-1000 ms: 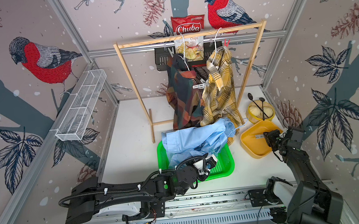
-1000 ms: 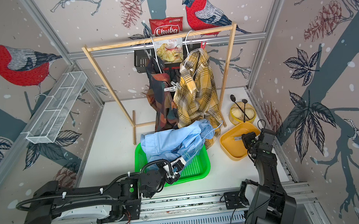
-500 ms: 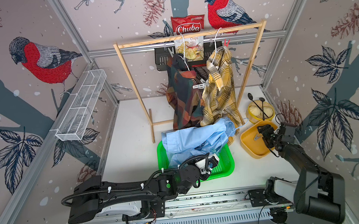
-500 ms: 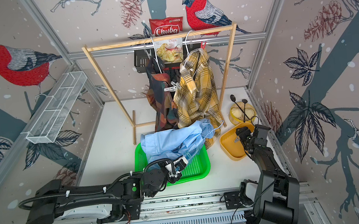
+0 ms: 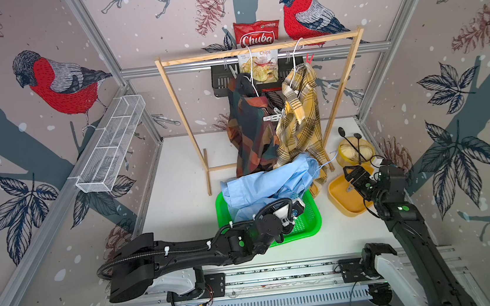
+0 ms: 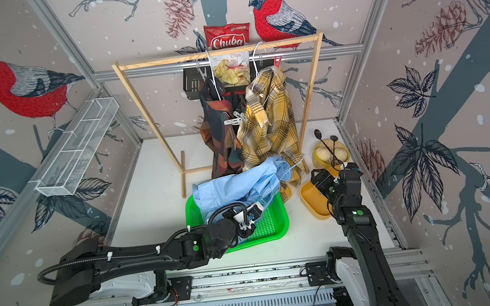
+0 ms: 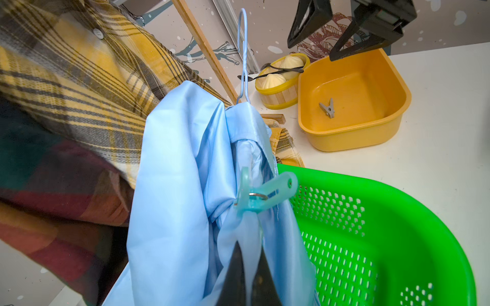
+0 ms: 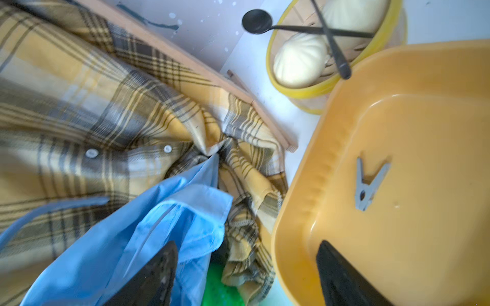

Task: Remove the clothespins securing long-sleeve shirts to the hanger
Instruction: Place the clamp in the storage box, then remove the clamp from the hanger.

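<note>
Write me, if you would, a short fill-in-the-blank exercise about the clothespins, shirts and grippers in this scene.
1. Inside the yellow tub lies exactly ____ grey clothespin.
2. The pale teal clothespin is clipped on the light blue shirt, which drapes over the ____ basket.
3. The left gripper is ____ on the light blue shirt's cloth.
4. The right gripper hangs ____ above the yellow tub.
Missing words: one; green; shut; open.

Top views looking steeply down over whole tabletop [image 5: 179, 181]; close wrist cameras both catching light blue shirt [image 7: 180, 159], yellow tub [image 7: 355, 137].
</note>
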Tool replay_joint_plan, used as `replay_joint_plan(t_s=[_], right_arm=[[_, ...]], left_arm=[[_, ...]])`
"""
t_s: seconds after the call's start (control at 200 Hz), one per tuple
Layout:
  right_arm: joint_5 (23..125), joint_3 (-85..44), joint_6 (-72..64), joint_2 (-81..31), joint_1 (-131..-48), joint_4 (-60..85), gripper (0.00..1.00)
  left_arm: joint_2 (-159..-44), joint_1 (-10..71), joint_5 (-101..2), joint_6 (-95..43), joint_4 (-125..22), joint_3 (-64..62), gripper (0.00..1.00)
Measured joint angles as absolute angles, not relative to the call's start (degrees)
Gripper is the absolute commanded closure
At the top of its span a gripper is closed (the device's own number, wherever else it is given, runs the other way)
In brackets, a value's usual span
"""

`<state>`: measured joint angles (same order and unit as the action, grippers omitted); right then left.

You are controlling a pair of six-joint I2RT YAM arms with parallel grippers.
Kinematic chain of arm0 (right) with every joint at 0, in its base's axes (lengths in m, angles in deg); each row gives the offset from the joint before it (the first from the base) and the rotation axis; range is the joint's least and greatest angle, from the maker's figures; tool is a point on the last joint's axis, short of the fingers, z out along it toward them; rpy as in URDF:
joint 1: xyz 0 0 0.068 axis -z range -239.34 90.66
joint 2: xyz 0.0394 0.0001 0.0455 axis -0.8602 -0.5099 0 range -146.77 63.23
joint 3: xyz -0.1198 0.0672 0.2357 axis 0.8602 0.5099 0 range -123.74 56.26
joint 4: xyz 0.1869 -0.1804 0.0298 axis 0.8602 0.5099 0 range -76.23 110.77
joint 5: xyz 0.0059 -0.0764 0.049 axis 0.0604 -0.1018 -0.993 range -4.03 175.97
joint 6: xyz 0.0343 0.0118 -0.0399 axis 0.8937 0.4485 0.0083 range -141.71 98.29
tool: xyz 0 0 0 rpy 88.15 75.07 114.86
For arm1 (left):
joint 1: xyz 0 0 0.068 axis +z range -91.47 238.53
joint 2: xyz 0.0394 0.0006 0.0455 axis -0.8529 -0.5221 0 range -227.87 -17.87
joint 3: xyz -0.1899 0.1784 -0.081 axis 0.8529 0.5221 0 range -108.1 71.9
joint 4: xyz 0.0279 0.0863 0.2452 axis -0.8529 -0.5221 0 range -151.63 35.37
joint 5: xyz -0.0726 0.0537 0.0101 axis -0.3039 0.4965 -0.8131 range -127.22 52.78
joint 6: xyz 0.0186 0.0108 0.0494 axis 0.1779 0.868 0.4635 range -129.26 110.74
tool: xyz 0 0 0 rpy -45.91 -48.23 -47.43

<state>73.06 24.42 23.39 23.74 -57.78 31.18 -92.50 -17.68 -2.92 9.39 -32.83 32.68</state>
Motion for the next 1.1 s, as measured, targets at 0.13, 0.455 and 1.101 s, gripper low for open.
replay_joint_plan(t_s=[0.13,0.455,1.101], right_arm=[[72.6,21.0,23.9,26.0,-63.2,35.2,0.16],[70.7,19.8,32.3,28.0,-81.7,40.3,0.21],[76.4,18.0,41.8,14.3,-100.9,30.8,0.42]], left_arm=[[-96.6,-17.7,-2.2,10.9,-30.5,31.7,1.00],[-99.3,-17.2,-1.3,11.9,-25.9,32.0,1.00],[-101.6,-16.9,-1.9,12.2,-22.5,32.9,1.00]])
